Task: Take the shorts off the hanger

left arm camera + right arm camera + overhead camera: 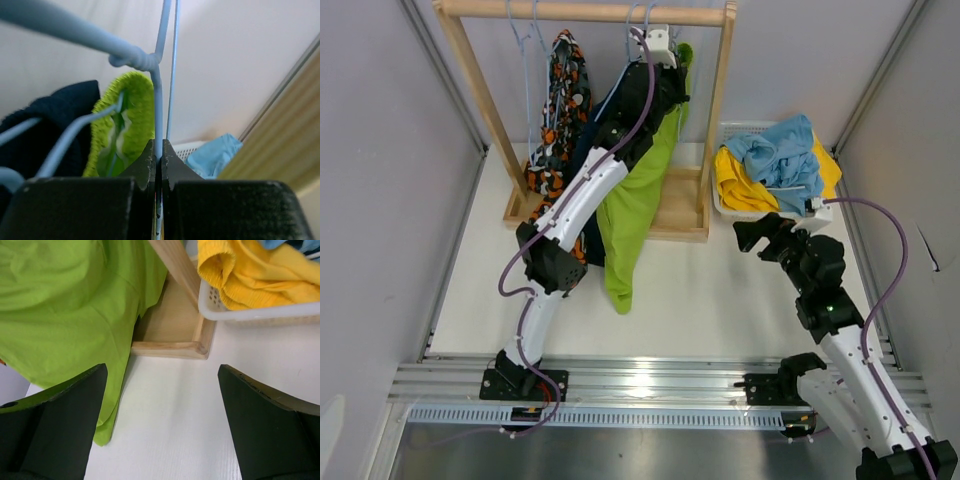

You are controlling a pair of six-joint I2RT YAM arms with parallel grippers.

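On the wooden rack point(585, 12), in the upper left of the overhead view, hang the patterned shorts point(560, 100), then the navy shorts point(590, 125), then the lime green shorts point(635, 210), whose end lies down on the counter point(720, 290). The left tool point(157, 150) is up near the rail, its jaws pressed together on the thin blue hanger wire point(158, 100) beside the green pair. Further right, the white basket point(745, 128) holds the yellow shorts point(740, 185) and the light blue shorts point(775, 155). Just in front of the basket, the right tool point(162, 382) hangs low over the counter, jaws wide apart, holding nothing. I count five pairs: two are off and three remain. I think the green one comes next.
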